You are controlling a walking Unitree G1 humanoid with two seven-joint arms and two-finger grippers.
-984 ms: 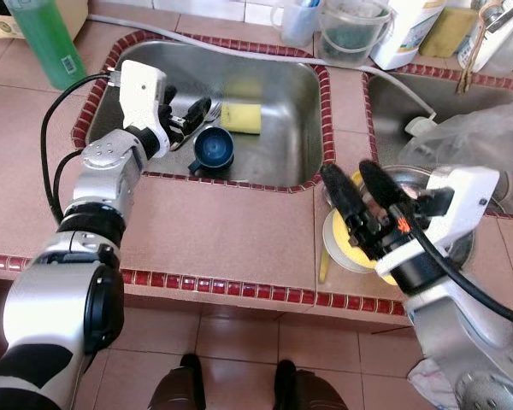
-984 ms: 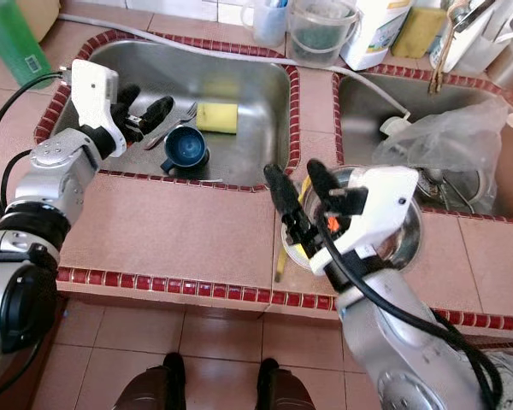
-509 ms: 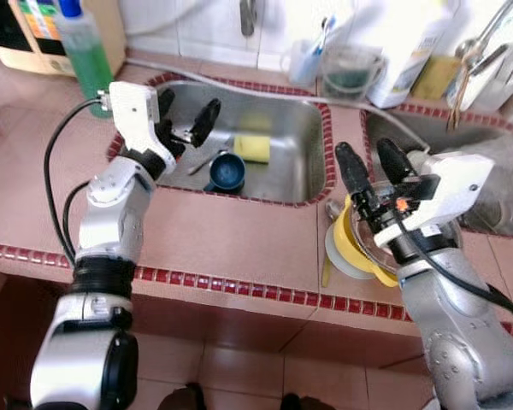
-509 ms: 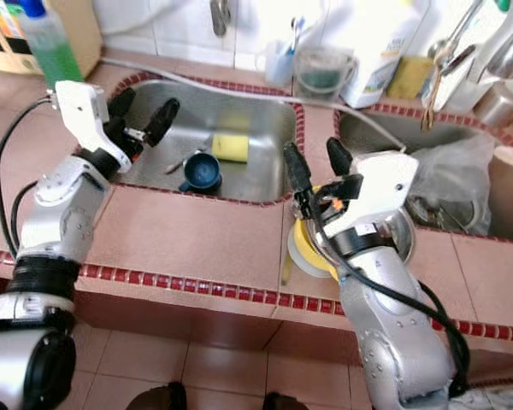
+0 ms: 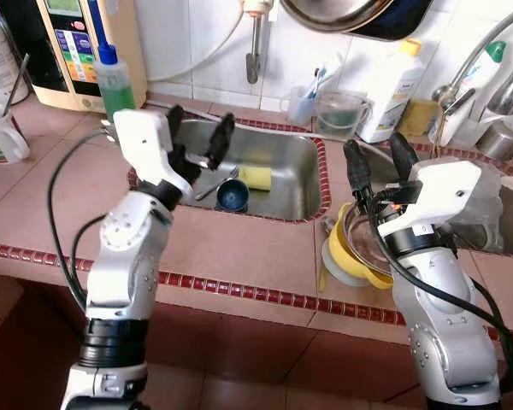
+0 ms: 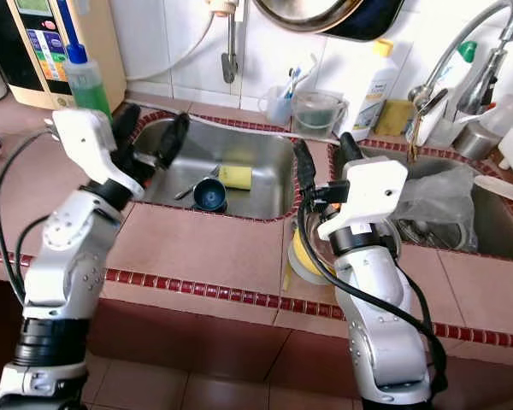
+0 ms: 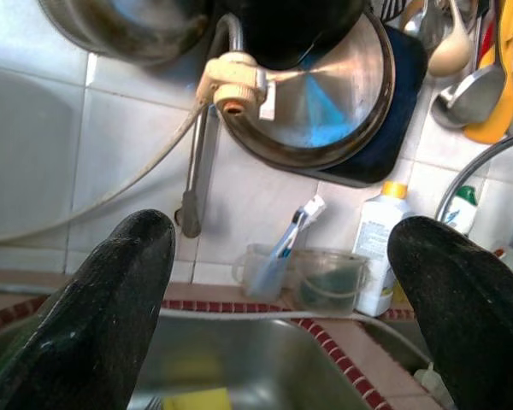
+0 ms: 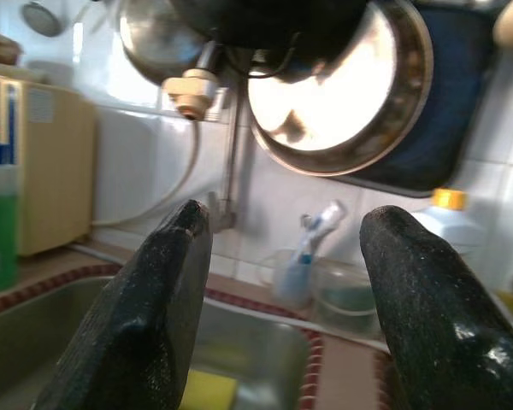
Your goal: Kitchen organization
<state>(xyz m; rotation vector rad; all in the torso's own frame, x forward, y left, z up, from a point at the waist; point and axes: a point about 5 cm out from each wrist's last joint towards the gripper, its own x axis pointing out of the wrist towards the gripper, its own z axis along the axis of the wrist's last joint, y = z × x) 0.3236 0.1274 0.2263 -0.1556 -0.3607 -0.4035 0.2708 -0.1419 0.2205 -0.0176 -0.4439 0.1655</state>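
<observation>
A dark blue cup (image 5: 232, 196) lies in the left sink (image 5: 299, 155), with a yellow sponge (image 5: 258, 177) and a fork (image 5: 209, 186) beside it. My left gripper (image 5: 200, 125) is held open and empty above the sink's near left corner, pointing at the back wall. On the counter between the two sinks sits a stack of a yellow bowl (image 5: 349, 254) and a metal bowl (image 6: 392, 236). My right gripper (image 5: 377, 151) hovers above that stack, open and empty. In the left wrist view the fingertips (image 7: 111, 299) stand wide apart.
A green soap bottle (image 5: 115, 79), a white mug (image 5: 2, 137) and an appliance (image 5: 77, 43) stand at the back left. A toothbrush cup (image 5: 301, 102), clear container (image 5: 338, 111) and white bottle (image 5: 393, 90) line the wall. A plastic bag (image 6: 449, 195) fills the right sink. Pans (image 7: 325, 94) hang above.
The camera has tilted up, from the sinks to the back wall. Both arms have risen and their grippers now point at the wall. Both stayed open and empty.
</observation>
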